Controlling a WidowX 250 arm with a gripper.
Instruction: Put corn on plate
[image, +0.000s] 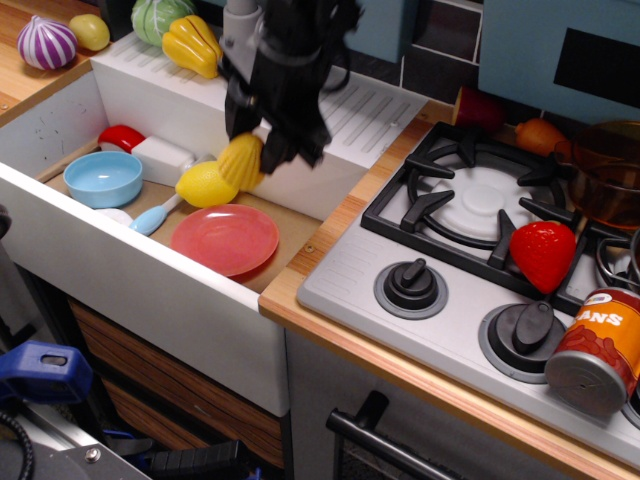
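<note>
**Holding the corn over the sink**

Looking at my one camera view, I see the arm (285, 60) reaching down from the top of the frame, its dark body passing in front of the grey faucet (240, 20) and the ribbed back ledge of the sink (340, 100). The gripper (262, 152) points down and slightly toward the left, hanging above the sink basin. Its jaws are closed around the corn (242, 160), which sticks out at the lower left of the black fingers (290, 145) with its kernel rows showing.

From the gripper, the plate (225, 239) lies just below and a little toward the camera, flat on the sink floor; the corn is above the plate's far rim and does not touch it. The lemon (205, 185) sits right beside the corn on its left, so close that the two overlap in my view, and I cannot tell whether they touch. Farther left of the gripper rest the blue bowl (103, 178) and a blue spoon (152, 216). Up behind the arm on the ledge sits the yellow pepper (192, 44). Well off to the gripper's right are the stove (470, 200), a strawberry (543, 254) and a can (595, 350).
</note>
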